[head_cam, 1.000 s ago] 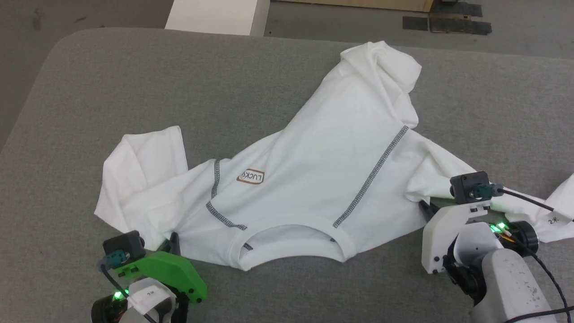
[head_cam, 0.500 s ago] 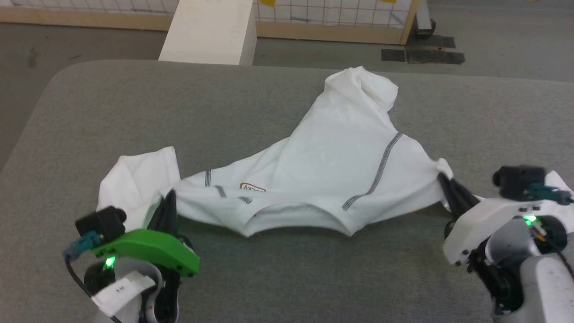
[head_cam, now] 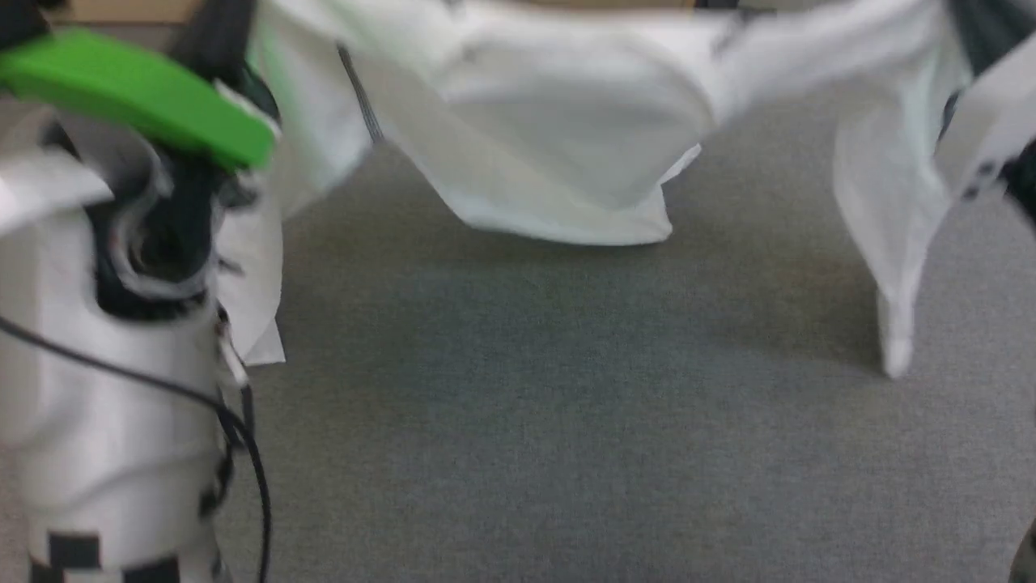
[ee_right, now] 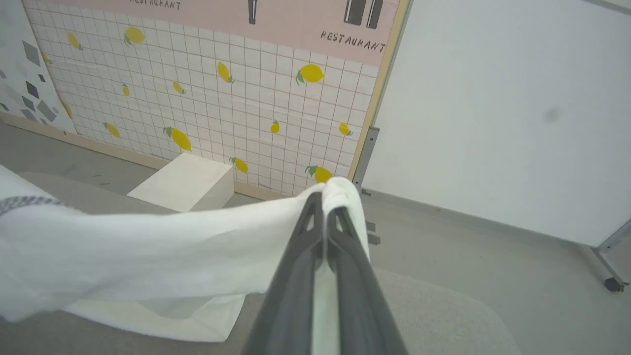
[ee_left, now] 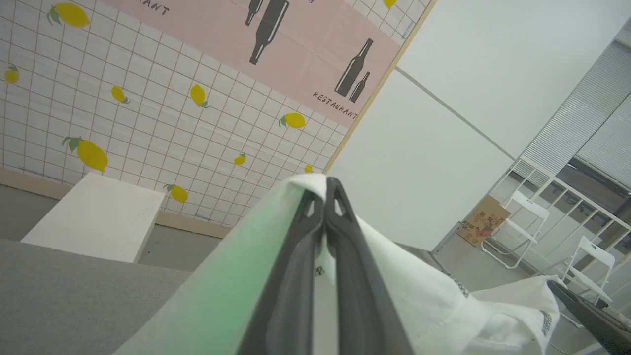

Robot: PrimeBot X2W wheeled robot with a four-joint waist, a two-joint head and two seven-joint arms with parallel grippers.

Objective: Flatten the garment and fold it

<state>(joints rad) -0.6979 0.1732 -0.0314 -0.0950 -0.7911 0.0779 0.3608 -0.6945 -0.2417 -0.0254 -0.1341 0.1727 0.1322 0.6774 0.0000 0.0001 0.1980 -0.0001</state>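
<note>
Lifted since the earlier frames, when it was lying spread on the grey, felt-like tabletop (head_cam: 526, 453), the garment (head_cam: 566, 129) is now hanging in the air above it, stretched between both hands; the head camera is also pointing differently. Its thin white fabric is sagging in a soft curve at the middle, one sleeve is drooping to a narrow point on the right, and another fold is trailing down beside the pale left forearm (head_cam: 105, 389). Motion blur is smearing the head view, its top edge is cutting off the garment's upper part, and whether the sleeve tip is touching the tabletop is hard to tell. The left hand (ee_left: 325, 195) is pinching a white fold, its long dark fingers pressed together on the cloth. The right hand (ee_right: 323, 204) is likewise clamping a rolled edge of fabric. A dark grey stitched seam (head_cam: 356, 89) is showing faintly near the green wrist cover (head_cam: 137, 97)
</note>
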